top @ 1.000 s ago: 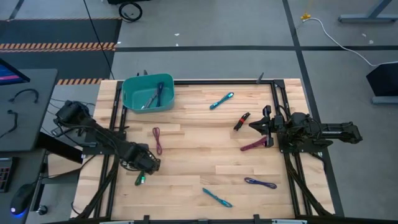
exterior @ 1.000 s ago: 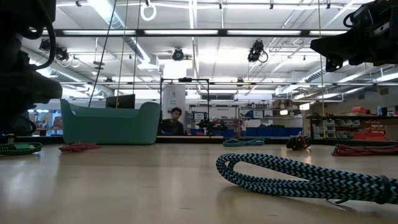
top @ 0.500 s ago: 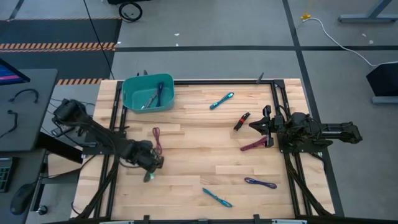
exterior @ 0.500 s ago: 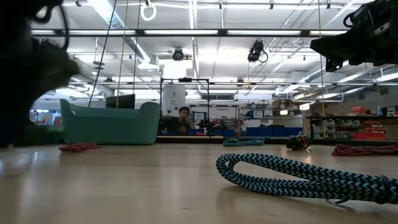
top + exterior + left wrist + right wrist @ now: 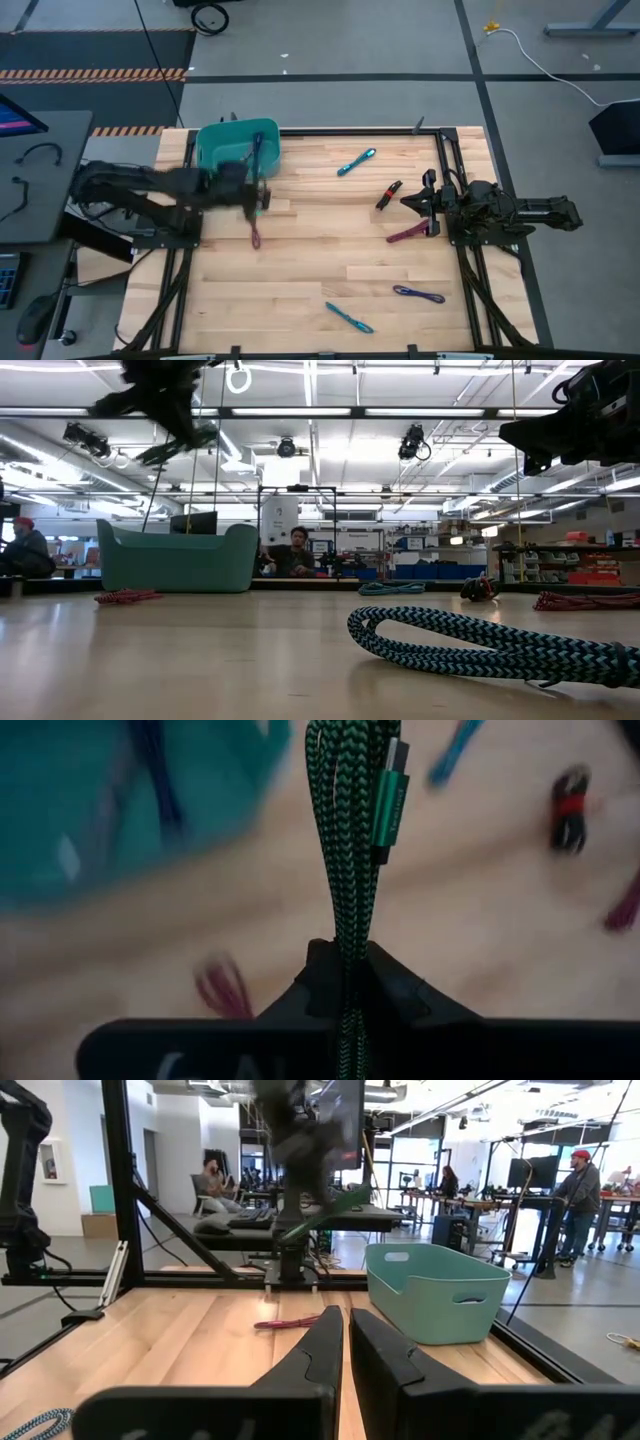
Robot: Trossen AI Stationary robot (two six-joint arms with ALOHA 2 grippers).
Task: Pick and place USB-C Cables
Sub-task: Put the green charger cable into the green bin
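My left gripper (image 5: 262, 196) hangs high over the table beside the teal bin (image 5: 238, 148), shut on a green USB-C cable bundle (image 5: 350, 830). The low view shows that bundle (image 5: 182, 444) tilted, well above the bin (image 5: 175, 560). Two cables lie inside the bin. My right gripper (image 5: 427, 203) hovers shut over the table's right part, above a maroon cable (image 5: 408, 235), touching nothing. More cables lie flat on the wood: teal (image 5: 356, 162), black-red (image 5: 388, 194), purple (image 5: 418, 294), a second teal one (image 5: 348, 317) and a maroon one (image 5: 253, 226). My left gripper pinches the green bundle's doubled strands (image 5: 348, 942) between its two fingers. The bundle runs along the fingers, and its end with the green connector (image 5: 390, 792) sticks out past the tips. It is lifted clear of the table and the bin.
Black frame rails (image 5: 446, 170) run along the table's sides. The near teal cable (image 5: 480, 645) fills the low view's foreground. People sit and stand in the room beyond the table (image 5: 292, 550).
My left gripper has shut on the green cable near the table's left near part. It then rose quickly and swung toward the far edge, ending beside the bin. The green cable has gone from lying on the wood to hanging clear in the fingers.
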